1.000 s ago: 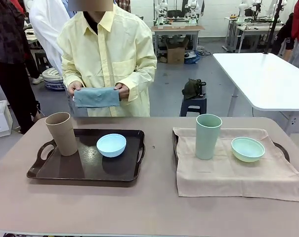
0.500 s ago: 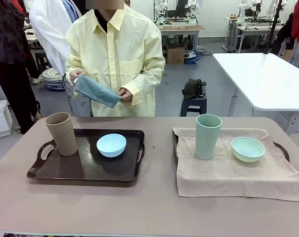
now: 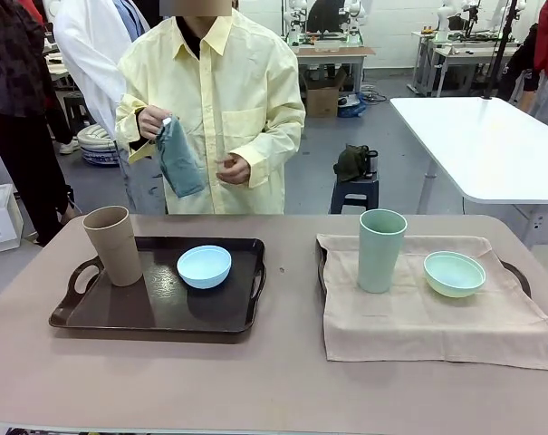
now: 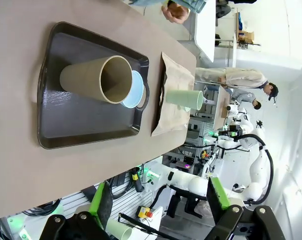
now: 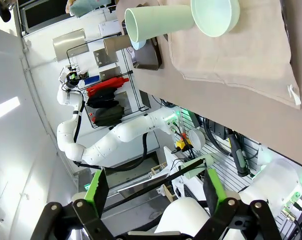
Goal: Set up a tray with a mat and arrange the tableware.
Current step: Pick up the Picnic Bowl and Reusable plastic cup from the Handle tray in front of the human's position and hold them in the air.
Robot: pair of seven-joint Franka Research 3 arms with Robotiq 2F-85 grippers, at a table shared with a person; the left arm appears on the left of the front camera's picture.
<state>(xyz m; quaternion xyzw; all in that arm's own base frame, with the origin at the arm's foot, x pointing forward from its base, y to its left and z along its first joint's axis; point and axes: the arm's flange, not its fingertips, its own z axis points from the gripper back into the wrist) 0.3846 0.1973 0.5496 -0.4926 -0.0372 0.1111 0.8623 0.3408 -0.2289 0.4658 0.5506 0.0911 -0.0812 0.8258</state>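
Observation:
Across the table a person holds a folded blue-grey mat point(image 3: 177, 156) up in one hand, the other hand free beside it. On the left, a dark tray point(image 3: 156, 304) carries a tan tumbler point(image 3: 113, 245) and a pale blue bowl point(image 3: 204, 266). To the right, a beige mat point(image 3: 427, 313) covers a second tray and bears a pale green tumbler point(image 3: 381, 250) and a pale green bowl point(image 3: 454, 274). My left gripper point(image 4: 158, 210) is open, back from the dark tray point(image 4: 81, 125) and tan tumbler point(image 4: 96, 79). My right gripper point(image 5: 154, 200) is open, back from the green tumbler point(image 5: 158, 22) and green bowl point(image 5: 215, 15).
The brown table point(image 3: 274, 381) has bare room at its front edge and between the two trays. A white table point(image 3: 482, 145) stands behind on the right, with a stool point(image 3: 355, 190) near it. Other people stand at the far left.
The person has let go of the blue-grey mat with one hand and raised it; it now hangs from the other hand. Tableware and grippers have not moved.

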